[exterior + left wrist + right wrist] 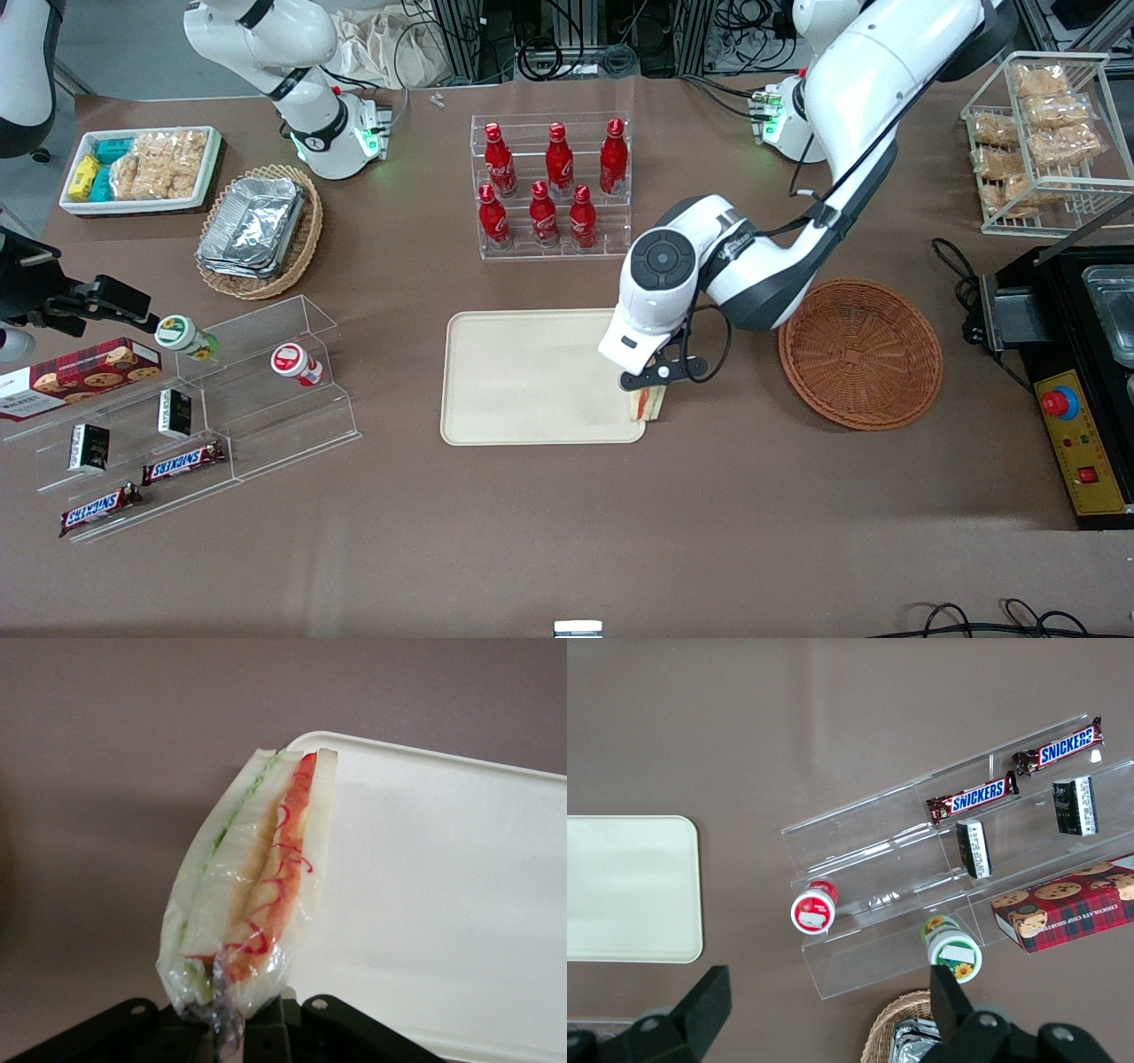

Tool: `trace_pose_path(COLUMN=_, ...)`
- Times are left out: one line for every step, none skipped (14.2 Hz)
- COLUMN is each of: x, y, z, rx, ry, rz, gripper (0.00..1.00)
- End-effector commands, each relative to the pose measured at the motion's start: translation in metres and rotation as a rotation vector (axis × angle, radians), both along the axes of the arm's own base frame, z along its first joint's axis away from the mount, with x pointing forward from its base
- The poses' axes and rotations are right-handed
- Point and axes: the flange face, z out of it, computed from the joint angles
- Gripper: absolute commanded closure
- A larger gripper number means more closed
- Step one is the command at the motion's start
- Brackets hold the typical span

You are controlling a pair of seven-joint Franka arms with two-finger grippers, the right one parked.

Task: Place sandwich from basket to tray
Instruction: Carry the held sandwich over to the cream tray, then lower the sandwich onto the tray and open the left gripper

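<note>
the sandwich (pixel 252 886) is held pinched by its clear wrap in the closed gripper (pixel 654 383), carried at the tray (pixel 523 377) corner nearest the emptied basket (pixel 859 352). in the wrist view it is seen hanging over the tray's rim, partly above bare table. it is judged that a shift further over the tray is needed before release, so the wedge lands fully inside.

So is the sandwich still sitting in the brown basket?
No, the basket is empty; the sandwich hangs pinched in the gripper over the tray corner nearest the basket.
</note>
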Motion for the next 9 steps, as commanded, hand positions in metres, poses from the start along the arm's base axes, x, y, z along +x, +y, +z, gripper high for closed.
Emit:
trace_pose_path(x=0.003, y=-0.018, z=-0.005, rx=-0.025, ry=-0.038, rz=0.030, gripper=1.00)
trace_pose_path(x=0.000, y=-0.022, z=-0.010, rx=-0.027, ry=-0.036, rz=0.023, gripper=1.00)
trace_pose_path(x=0.002, y=-0.024, z=-0.015, rx=-0.030, ry=-0.035, rz=0.025, gripper=1.00)
trace_pose_path(x=-0.002, y=-0.032, z=-0.021, rx=-0.031, ry=-0.034, rz=0.014, gripper=1.00)
trace_pose_path(x=-0.003, y=-0.034, z=-0.029, rx=-0.022, ry=-0.033, rz=0.021, gripper=1.00)
trace_pose_path(x=0.001, y=-0.031, z=-0.041, rx=-0.011, ry=-0.046, rz=0.039, gripper=1.00)
trace_pose_path(x=0.001, y=-0.033, z=-0.046, rx=-0.020, ry=-0.055, rz=0.050, gripper=1.00)
trace_pose_path(x=-0.005, y=-0.040, z=-0.053, rx=-0.021, ry=-0.053, rz=0.042, gripper=1.00)
trace_pose_path(x=-0.007, y=-0.041, z=-0.060, rx=-0.010, ry=-0.050, rz=0.040, gripper=1.00)
